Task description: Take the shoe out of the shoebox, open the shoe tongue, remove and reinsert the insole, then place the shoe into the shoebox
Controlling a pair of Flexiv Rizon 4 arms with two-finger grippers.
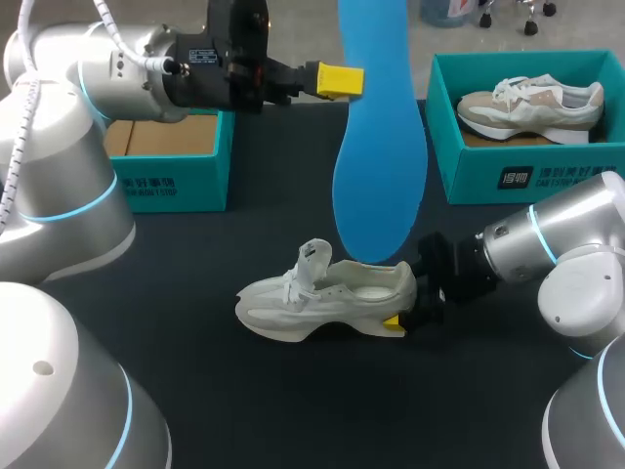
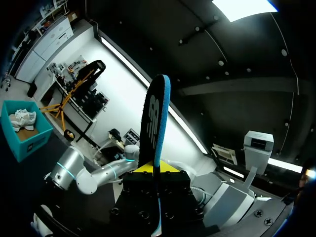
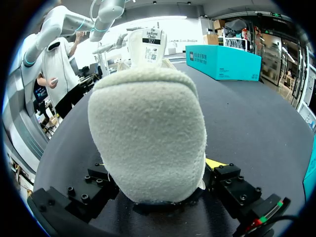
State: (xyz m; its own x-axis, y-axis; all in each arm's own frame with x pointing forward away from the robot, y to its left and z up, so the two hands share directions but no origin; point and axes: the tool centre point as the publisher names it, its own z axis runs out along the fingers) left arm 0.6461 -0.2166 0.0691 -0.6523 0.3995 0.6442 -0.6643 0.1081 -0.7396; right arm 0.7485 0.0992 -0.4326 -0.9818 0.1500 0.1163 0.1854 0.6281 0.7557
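The black table (image 1: 195, 342) carries two teal shoeboxes. The left shoebox (image 1: 176, 176) sits under the left arm, and the right shoebox (image 1: 547, 171) holds a second shoe (image 1: 532, 106) lying on its side. The blue insole (image 1: 376, 147) hangs upright in the air above the middle of the table, with its lower end just behind the opening of the shoe (image 1: 322, 298). That pale shoe stands on its sole, well apart from both boxes, toe toward the left arm and tongue (image 1: 314, 259) pulled up. The left gripper (image 1: 337, 80) is raised and pinches the insole by its edge, with the insole standing edge-on between the fingers. The right gripper (image 1: 410, 303) sits low at the heel, which fills the space between its fingers. It appears to clamp the heel from both sides, though one fingertip is hidden.
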